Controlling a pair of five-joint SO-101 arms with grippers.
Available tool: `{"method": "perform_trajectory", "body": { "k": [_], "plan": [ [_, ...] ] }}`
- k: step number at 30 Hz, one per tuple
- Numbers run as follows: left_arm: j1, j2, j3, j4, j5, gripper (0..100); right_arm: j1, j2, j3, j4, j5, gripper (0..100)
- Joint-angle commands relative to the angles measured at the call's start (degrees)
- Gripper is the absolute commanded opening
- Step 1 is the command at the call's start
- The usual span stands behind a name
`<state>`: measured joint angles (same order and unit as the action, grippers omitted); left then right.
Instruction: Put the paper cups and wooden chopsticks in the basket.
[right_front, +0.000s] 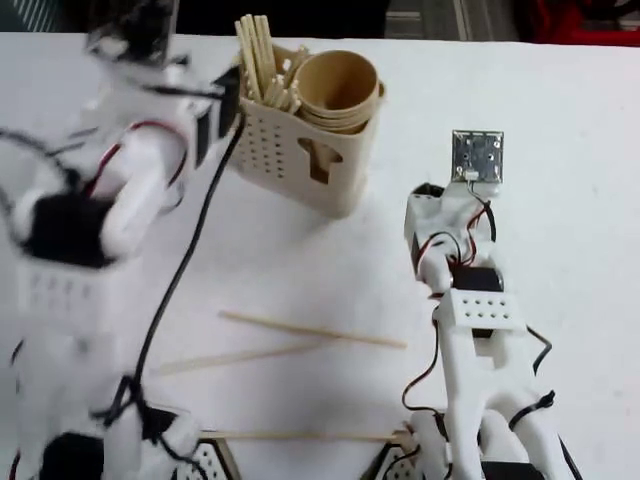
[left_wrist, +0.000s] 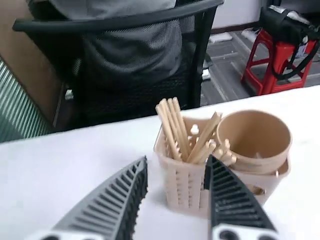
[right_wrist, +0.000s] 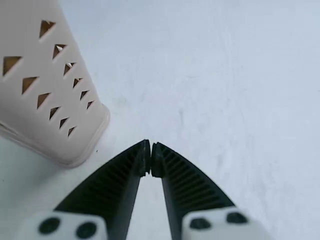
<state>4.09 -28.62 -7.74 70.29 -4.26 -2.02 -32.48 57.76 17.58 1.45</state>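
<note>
1. The left claw (left_wrist: 177, 161) hangs released and empty just beside the basket (right_front: 300, 150). A careless swing could tip it, spilling the paper cups (right_front: 338, 88) and standing chopsticks (right_front: 258, 55).
2. Three loose chopsticks (right_front: 312, 330) lie flat on the table (right_front: 560, 120). Thin sticks like these may roll or slip from a pinch.
3. The right claw (right_wrist: 150, 152) is clenched on nothing and must open first.

The left arm (right_front: 110, 200) is blurred in the high view, its outline lost; beyond the left claw (left_wrist: 177, 162), the basket (left_wrist: 175, 190) has its foot hidden behind one finger (left_wrist: 227, 200); the chopsticks (left_wrist: 172, 125) sink their lower ends inside it; the stacked paper cups (left_wrist: 255, 137) cannot be counted; beside the right claw (right_wrist: 150, 152), the basket runs off the picture's edge.
</note>
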Motion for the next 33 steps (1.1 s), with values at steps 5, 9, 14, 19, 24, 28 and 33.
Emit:
{"method": "perform_trajectory", "body": {
  "k": [5,9,14,19,24,28,33],
  "plan": [
    [-5.8,-11.6,-0.9,9.3,-0.4,18,0.4,-1.5,-0.4,-1.0,-0.2,2.1],
    [-6.9,-19.4,8.1,8.8,-2.6,8,0.4,-1.5,-0.4,-1.0,-0.2,2.1],
    [-7.1,-31.1,24.6,4.8,-8.4,2,0.3,-2.1,-0.4,-0.5,-0.2,2.1],
    [-10.2,-43.0,40.6,0.4,-8.5,2,-1.2,-2.2,-0.8,1.9,2.5,2.1],
    [-18.0,-53.0,55.2,-6.3,-8.4,2,-6.4,-7.4,-4.1,15.3,7.1,2.1],
    [-21.4,-57.9,67.3,-11.5,-8.4,2,-11.6,-13.1,-6.6,26.6,11.5,2.1],
    [-25.5,-59.4,79.5,-17.5,-8.7,2,-20.5,-15.3,-9.1,37.9,17.4,2.1]
  ]
}}
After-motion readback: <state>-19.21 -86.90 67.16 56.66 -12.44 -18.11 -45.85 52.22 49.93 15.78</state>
